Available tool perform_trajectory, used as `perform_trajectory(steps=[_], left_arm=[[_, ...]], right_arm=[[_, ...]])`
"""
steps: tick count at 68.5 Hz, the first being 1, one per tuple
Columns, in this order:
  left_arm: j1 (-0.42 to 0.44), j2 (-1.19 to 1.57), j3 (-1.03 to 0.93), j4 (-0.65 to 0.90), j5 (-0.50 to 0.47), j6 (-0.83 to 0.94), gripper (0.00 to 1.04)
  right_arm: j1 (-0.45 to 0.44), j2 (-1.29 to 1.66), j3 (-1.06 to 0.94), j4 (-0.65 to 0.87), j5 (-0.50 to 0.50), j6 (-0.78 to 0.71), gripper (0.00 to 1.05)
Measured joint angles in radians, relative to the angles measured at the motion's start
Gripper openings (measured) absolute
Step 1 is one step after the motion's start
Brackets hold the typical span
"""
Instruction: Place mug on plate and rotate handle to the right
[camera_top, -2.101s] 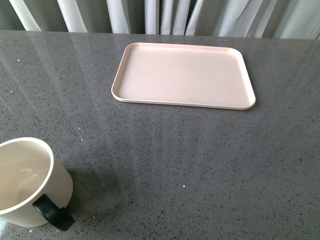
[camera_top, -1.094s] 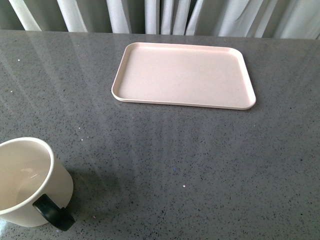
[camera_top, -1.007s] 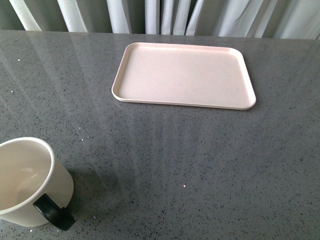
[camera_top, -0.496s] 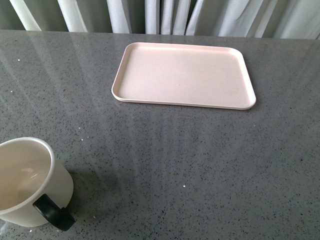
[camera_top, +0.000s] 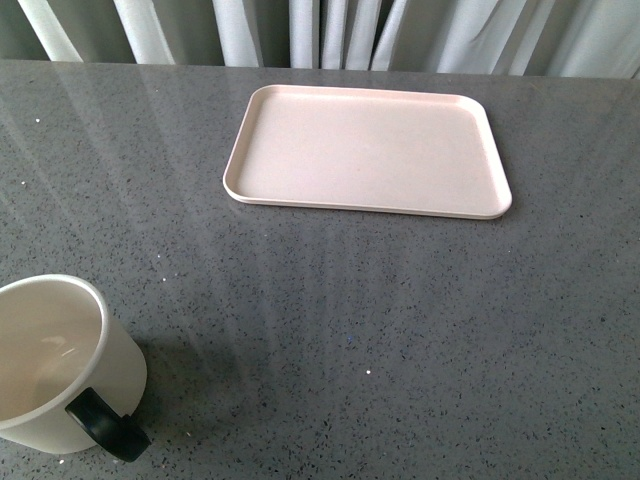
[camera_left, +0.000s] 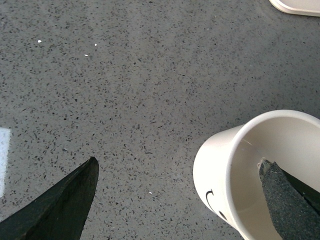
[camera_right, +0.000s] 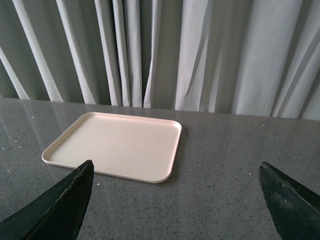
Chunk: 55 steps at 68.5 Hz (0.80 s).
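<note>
Front view: one plate (camera_top: 367, 150), bare, lying flat by the far edge of the bench (camera_top: 400, 320), a bit right of middle. One mug (camera_top: 60, 365), upright, at the near left corner, partly cut by the frame, well apart from the plate. One handle (camera_top: 105, 427), black, on the mug's near side. Curtain (camera_top: 300, 30) behind the bench. No arm shows.

Left wrist view: left pincer (camera_left: 177, 162) spread wide. One finger (camera_left: 60, 205) is over bare bench; the other finger (camera_left: 290, 200) shows over the mug's (camera_left: 260, 170) opening. Cannot tell if it touches the rim. Part of a black face mark (camera_left: 210, 197) on the mug's side. One plate corner (camera_left: 297, 6) just in frame.

Right wrist view: right pincer (camera_right: 175, 164) spread wide, pinching nothing, two fingers (camera_right: 60, 210) at the frame's corners. One plate (camera_right: 115, 145) on the bench, curtain (camera_right: 200, 55) beyond.
</note>
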Motion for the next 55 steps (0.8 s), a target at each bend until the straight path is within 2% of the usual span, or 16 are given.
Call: perform_trajectory(steps=[36, 51, 55], left_arm=[[-0.084, 0.174, 0.04, 0.032, -0.036, 0.009, 0.95], [-0.125, 0.194, 0.053, 0.038, -0.055, 0.011, 0.63], [-0.138, 0.204, 0.053, 0.038, -0.061, 0.014, 0.48]], right_arm=[[0.0, 0.0, 0.0, 0.0, 0.0, 0.0, 0.96], [0.0, 0.0, 0.0, 0.0, 0.0, 0.0, 0.96], [0.0, 0.0, 0.0, 0.0, 0.0, 0.0, 0.96]])
